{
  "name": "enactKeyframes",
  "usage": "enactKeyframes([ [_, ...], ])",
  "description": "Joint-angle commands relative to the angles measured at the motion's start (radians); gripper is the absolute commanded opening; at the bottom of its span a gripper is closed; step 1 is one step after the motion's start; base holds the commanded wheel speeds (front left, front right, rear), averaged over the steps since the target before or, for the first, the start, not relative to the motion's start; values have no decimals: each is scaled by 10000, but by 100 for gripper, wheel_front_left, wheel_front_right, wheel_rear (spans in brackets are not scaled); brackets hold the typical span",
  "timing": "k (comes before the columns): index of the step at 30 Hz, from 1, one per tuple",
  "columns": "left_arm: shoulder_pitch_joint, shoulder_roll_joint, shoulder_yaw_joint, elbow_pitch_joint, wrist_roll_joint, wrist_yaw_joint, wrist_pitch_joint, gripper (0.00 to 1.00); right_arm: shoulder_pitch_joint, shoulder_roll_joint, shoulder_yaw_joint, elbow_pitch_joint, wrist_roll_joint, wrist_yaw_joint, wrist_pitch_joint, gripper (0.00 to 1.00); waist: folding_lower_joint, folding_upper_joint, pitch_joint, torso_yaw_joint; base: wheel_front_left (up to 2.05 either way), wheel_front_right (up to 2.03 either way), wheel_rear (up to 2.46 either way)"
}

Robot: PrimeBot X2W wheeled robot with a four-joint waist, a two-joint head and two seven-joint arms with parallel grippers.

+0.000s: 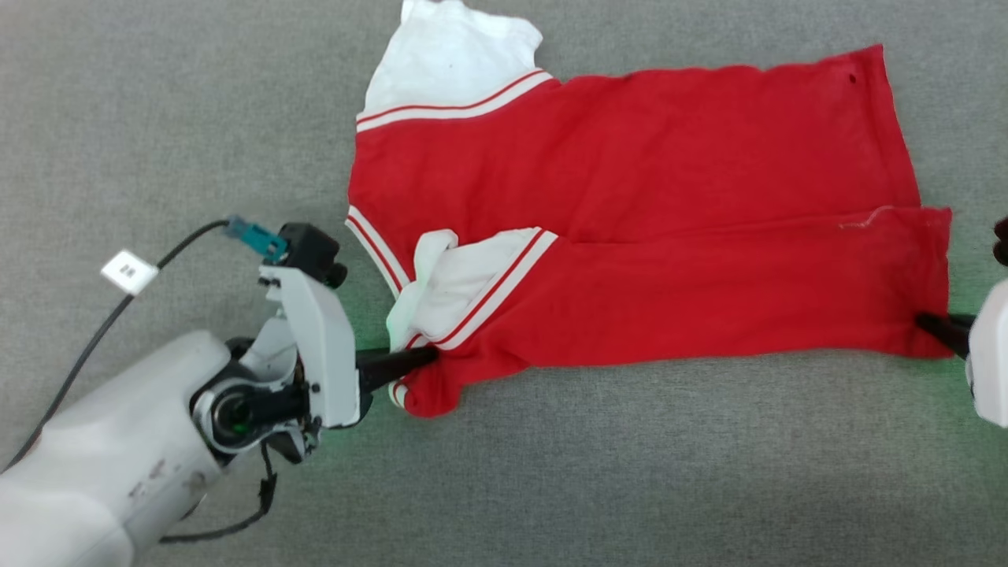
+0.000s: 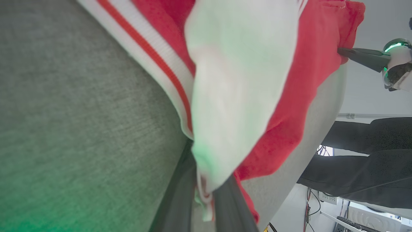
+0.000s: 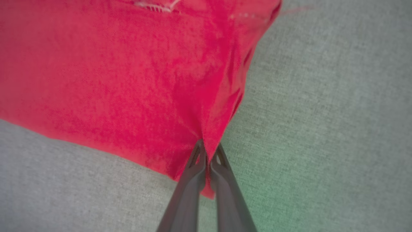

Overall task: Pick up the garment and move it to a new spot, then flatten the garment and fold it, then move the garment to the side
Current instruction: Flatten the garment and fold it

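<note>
Grey cloth-covered counter (image 1: 157, 94) is carrying the garment (image 1: 630, 157); left end effector (image 1: 429, 357) is pinching its sleeve-end edge, right end effector (image 1: 923, 320) is pinching its hem corner.

One garment (image 1: 646, 197), one left claw (image 1: 429, 357), one right claw (image 1: 923, 320), one black cable (image 1: 189, 239), one white tag (image 1: 129, 272)

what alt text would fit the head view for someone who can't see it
A red T-shirt with white sleeves lies partly folded on a grey surface; the left gripper pinches its sleeve end and the right gripper its hem corner.
</note>
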Motion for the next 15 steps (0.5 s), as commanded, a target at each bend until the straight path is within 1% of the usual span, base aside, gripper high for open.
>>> enactKeyframes([
  [1, 496, 37, -188, -30, 87, 57, -6, 0, 374, -161, -10, -19, 151, -18, -55, 0, 0, 0, -136, -9, 0, 0, 0],
  [7, 1051, 1005, -70, -1119, 67, 40, -435, 0, 1391, -606, -319, -764, 420, -18, -281, 0, 0, 0, -475, -21, 0, 0, 0],
  [8, 1051, 1005, -70, -1119, 67, 40, -435, 0, 1391, -606, -319, -764, 420, -18, -281, 0, 0, 0, -475, -21, 0, 0, 0],
  [9, 1326, 1367, -67, -1631, 51, 41, -577, 0, 1882, -761, -420, -1076, 477, -18, -248, 0, 0, 0, -557, -26, 0, 0, 0],
  [10, 1326, 1367, -67, -1631, 51, 41, -577, 0, 1882, -761, -420, -1076, 477, -18, -248, 0, 0, 0, -557, -26, 0, 0, 0],
  [15, 1990, 2224, -102, -3048, -2, 360, -911, 0, 3006, -1018, -863, -1840, 479, -18, -189, 0, 0, 0, -664, -36, 0, 0, 0],
])
